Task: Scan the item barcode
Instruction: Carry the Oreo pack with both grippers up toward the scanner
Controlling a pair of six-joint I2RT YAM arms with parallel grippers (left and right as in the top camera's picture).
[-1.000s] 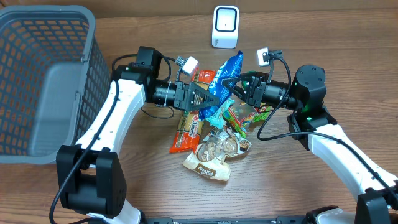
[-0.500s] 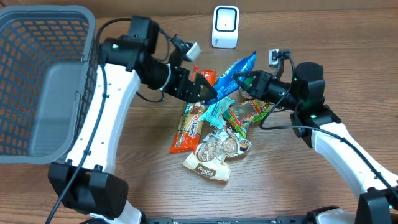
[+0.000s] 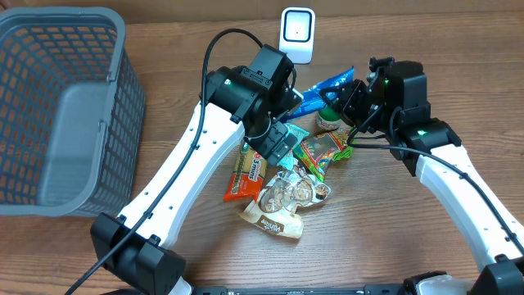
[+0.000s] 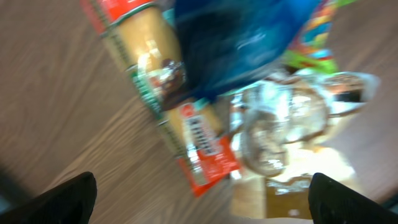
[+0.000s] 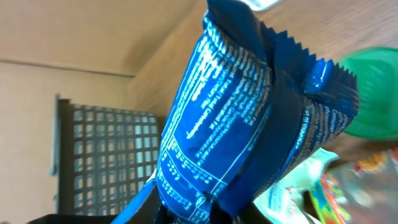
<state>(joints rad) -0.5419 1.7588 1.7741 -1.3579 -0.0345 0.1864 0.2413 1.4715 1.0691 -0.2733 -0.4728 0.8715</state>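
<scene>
Blue snack packet [image 3: 326, 85] hangs in the air just beside the scanner [image 3: 296, 34], on the side toward the right arm, lifted clear of the snack pile [image 3: 282, 187] that lies on the bench [image 3: 393, 246] farther from the scanner. The right tool [image 3: 347, 92] is nearly closed, pinching one end of the packet. The left tool [image 3: 278, 146] stands wide open and empty over the pile.

The main risk, as I judge it, is a failed read. In the right wrist view the printed back panel tilts steeply, and I cannot tell whether the barcode faces the scanner. The left arm also reaches close to the scanner and could block its window. Thin, crinkly film held by one end may droop, twist or slip out.
</scene>
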